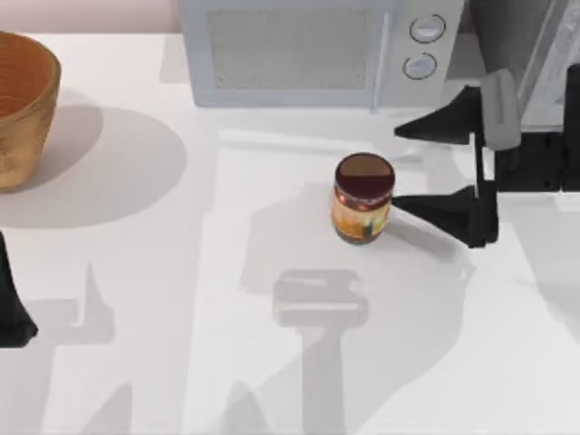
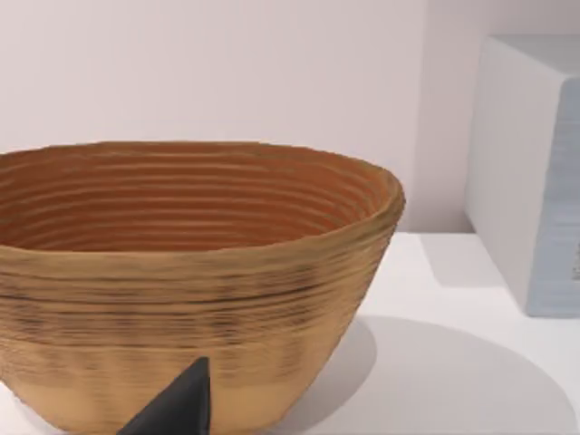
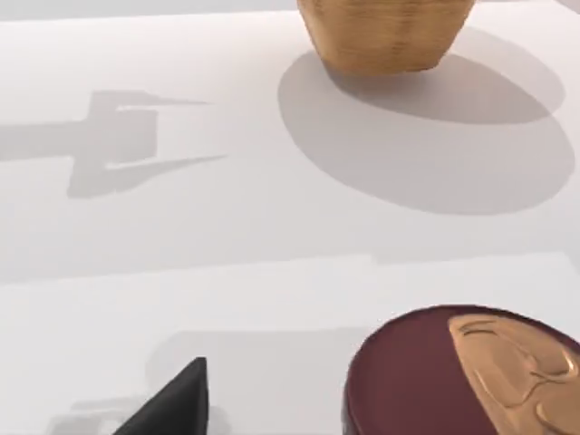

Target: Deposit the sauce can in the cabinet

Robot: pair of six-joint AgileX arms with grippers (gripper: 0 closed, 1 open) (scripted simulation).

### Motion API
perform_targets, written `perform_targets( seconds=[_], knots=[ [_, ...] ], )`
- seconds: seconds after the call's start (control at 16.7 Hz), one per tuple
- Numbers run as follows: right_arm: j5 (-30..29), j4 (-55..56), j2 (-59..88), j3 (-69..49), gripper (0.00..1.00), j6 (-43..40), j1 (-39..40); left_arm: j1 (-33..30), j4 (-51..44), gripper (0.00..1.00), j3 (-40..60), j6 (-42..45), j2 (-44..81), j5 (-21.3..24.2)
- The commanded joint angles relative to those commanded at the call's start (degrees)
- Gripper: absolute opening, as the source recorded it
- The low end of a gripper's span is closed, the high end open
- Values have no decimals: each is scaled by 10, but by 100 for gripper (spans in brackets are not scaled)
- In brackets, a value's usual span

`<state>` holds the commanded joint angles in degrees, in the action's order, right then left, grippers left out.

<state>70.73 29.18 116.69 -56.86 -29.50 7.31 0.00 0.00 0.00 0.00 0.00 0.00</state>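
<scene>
Look at the sauce can (image 1: pixel 362 198) — it stands upright on the white table (image 1: pixel 181 272), a bit right of the middle, just in front of the grey box with two round knobs (image 1: pixel 308 50). Your right gripper (image 1: pixel 399 169) sits just to the right of the can, pointing at it. Its two black fingers (image 1: pixel 439 210) are spread wide apart, and they hold nothing. One finger tip is very near the can's side, but you cannot tell if it touches.

In the right wrist view you see the can's dark red lid (image 3: pixel 462 376) close up.

The big wooden bowl (image 1: pixel 23 109) is far off at the table's left — your left arm (image 1: pixel 11 313) waits at the left edge, near it.
</scene>
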Motion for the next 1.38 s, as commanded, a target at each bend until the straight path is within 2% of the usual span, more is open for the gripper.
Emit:
perform_targets(
  seconds=[0.24,0.48,0.9,1.38],
  knots=[
    [70,36,152,-75,100,-43,-10,0,0,100,0,0,0,0],
    [96,50,207,-104,100,-60,-15,0,0,100,0,0,0,0],
    [94,58,207,-104,100,-51,-11,0,0,100,0,0,0,0],
    [44,214,245,-119,100,84,44,0,0,100,0,0,0,0]
  ],
)
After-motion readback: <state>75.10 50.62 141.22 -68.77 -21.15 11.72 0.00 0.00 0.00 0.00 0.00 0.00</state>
